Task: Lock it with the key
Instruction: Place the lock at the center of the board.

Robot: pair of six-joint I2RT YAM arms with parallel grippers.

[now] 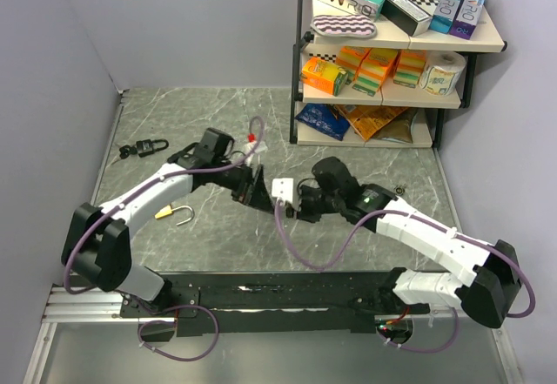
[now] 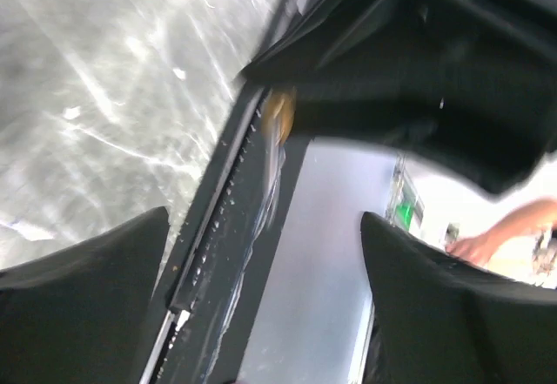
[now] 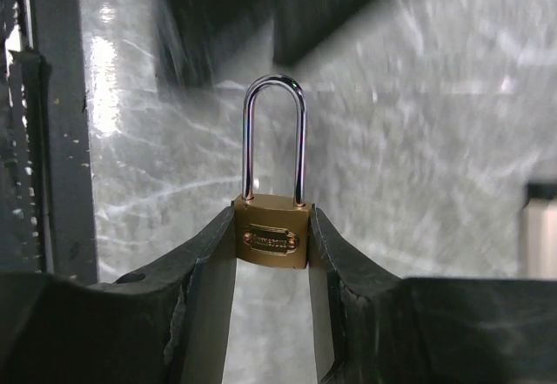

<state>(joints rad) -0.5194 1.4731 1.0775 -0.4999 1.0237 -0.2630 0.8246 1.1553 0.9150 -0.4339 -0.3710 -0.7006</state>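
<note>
Right wrist view: right gripper (image 3: 272, 227) clamps a brass padlock with steel shackle (image 3: 272, 240) between its fingers; left gripper (image 2: 263, 236) fingers wide.

On the grey marbled table (image 1: 183, 110), the left gripper (image 1: 252, 187) and right gripper (image 1: 287, 199) meet tip to tip near the middle; their grip cannot be made out from here. An open brass padlock (image 1: 175, 214) lies just beside the left arm's white link. A black padlock (image 1: 157, 146) with keys (image 1: 127, 151) lies near the left wall. At the far right stands a shelf unit (image 1: 409, 43) with an orange carton (image 1: 323, 76), a toilet paper roll (image 1: 442, 72) and snack bags (image 1: 365, 121).
</note>
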